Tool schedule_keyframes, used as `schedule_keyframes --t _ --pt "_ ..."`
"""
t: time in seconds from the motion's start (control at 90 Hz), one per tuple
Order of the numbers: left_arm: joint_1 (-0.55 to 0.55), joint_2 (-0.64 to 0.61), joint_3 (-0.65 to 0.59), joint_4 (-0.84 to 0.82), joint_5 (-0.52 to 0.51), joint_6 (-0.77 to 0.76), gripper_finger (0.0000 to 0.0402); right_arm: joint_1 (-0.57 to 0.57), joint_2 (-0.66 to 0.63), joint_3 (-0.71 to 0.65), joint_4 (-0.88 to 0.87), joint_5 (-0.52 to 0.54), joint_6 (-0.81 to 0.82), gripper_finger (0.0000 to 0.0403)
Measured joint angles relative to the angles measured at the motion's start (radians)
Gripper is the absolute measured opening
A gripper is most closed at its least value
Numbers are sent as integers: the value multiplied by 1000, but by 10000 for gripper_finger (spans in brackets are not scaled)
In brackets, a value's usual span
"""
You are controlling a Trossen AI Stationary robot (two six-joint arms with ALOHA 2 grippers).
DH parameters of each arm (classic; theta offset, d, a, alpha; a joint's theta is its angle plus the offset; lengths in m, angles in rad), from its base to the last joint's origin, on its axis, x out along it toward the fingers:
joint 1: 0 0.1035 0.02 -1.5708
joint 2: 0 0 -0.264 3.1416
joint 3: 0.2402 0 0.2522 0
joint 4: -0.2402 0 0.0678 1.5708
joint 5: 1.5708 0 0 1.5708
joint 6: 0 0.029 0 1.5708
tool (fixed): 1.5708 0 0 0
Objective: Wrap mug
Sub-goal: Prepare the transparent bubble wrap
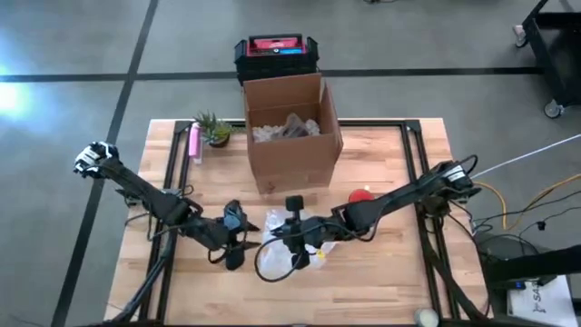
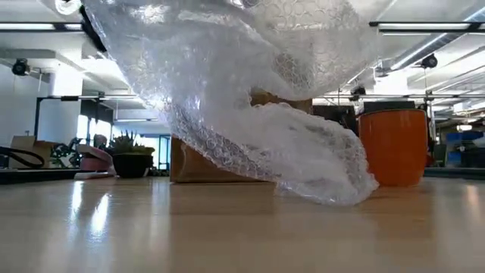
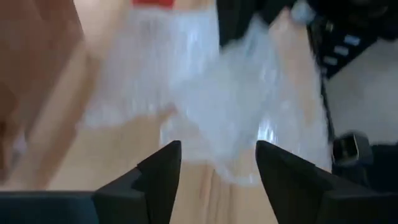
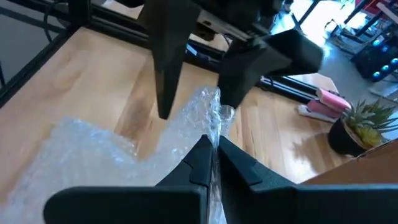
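The right tool (image 4: 213,149) is pinching the bubble wrap (image 2: 258,114) edge, lifting it off the worktop (image 1: 390,263). The left tool (image 3: 214,165) is gaping, empty. The orange mug (image 2: 393,146) is standing behind; the limp, light film needs gripping along its edge.

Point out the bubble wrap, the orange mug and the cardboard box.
bubble wrap (image 2: 250,114), low view, middle of the hanging sheet.
orange mug (image 2: 392,148), low view, centre of its side wall.
cardboard box (image 1: 292,156), high view, front outer wall.
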State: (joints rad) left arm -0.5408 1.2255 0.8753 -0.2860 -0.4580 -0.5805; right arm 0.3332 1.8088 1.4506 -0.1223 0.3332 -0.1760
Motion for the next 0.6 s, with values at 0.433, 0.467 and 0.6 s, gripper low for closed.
schedule_keyframes --t 0.433,0.467,0.6 --pt "31 89 -4 138 -3 149 79 0 0 0 0 0 23 0" --pt "33 89 -4 138 -5 151 50 0 0 0 0 0 28 0" --pt "34 84 -4 136 -5 149 13 0 -1 0 -5 0 43 9"
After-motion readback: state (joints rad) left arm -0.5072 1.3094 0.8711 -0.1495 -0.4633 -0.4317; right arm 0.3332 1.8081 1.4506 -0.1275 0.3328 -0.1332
